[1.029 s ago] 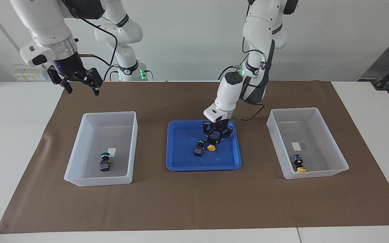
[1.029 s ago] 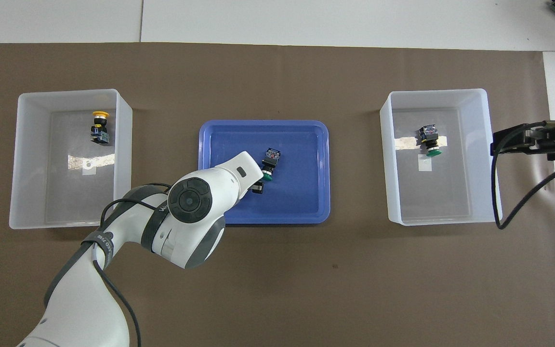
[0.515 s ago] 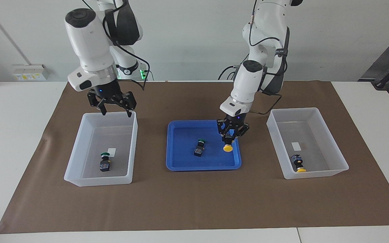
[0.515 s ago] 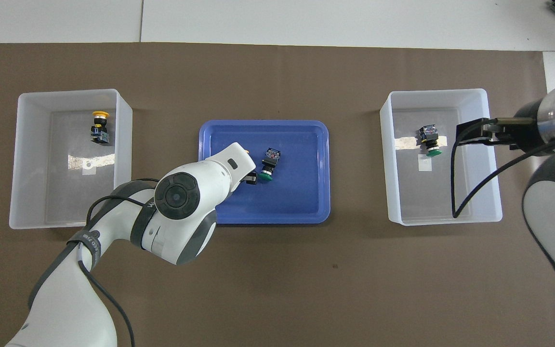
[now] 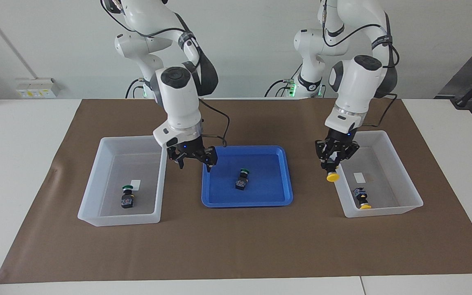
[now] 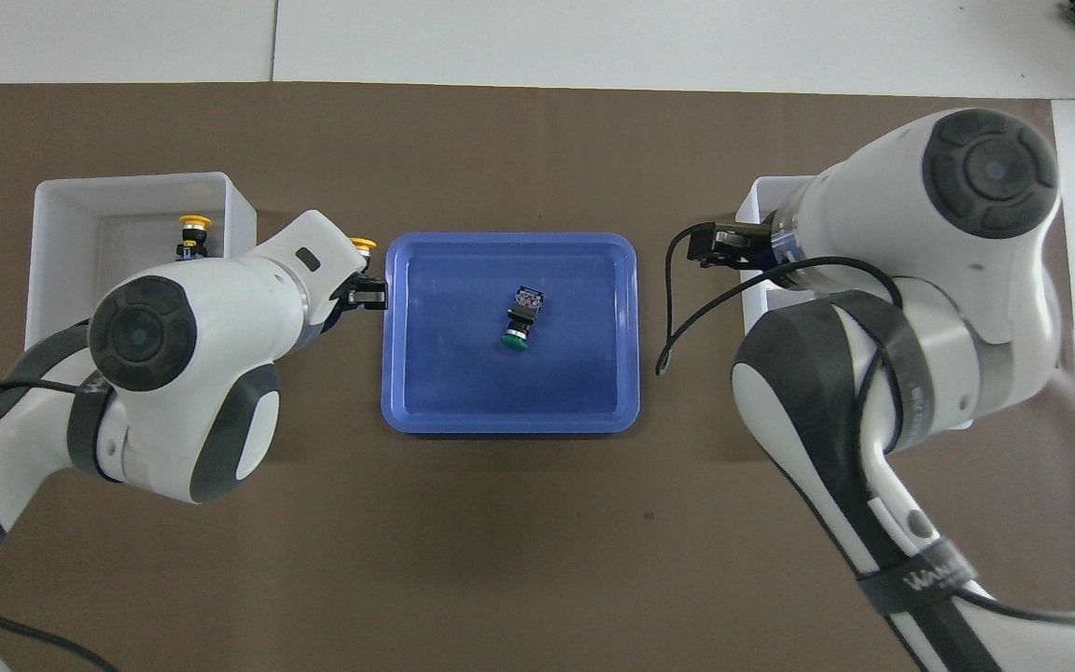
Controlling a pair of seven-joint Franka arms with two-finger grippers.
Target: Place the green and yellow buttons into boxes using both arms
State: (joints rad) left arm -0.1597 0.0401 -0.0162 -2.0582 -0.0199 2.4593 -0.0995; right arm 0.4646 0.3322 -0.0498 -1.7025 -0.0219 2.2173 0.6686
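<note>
A brown mat (image 5: 236, 246) covers the middle of the white table (image 5: 19, 164), and everything else lies on it. The two white arms are the biggest things above it: the left arm (image 5: 359, 82) comes down at its own end of the table, and the right arm (image 5: 174, 94) comes down between the blue tray and the box at its end. The two translucent boxes are next in size. The box at the right arm's end (image 5: 96, 205) has one green button (image 5: 127, 198) lying inside it, near a small white label (image 5: 135, 184). The box at the left arm's end (image 5: 400, 205) has one yellow button (image 5: 362, 200) lying inside it. Between the two boxes sits the shallow blue tray (image 5: 219, 192), and a second green button (image 5: 242, 179) lies on its side in the middle of it. The left gripper (image 5: 334, 157) hangs over the gap between its box and the tray, and its fingers are closed on a second yellow button (image 5: 332, 175), which lies level. The right gripper (image 5: 193, 157) hangs over the edge of the tray on the side of its box, with its fingers apart and nothing between them.
</note>
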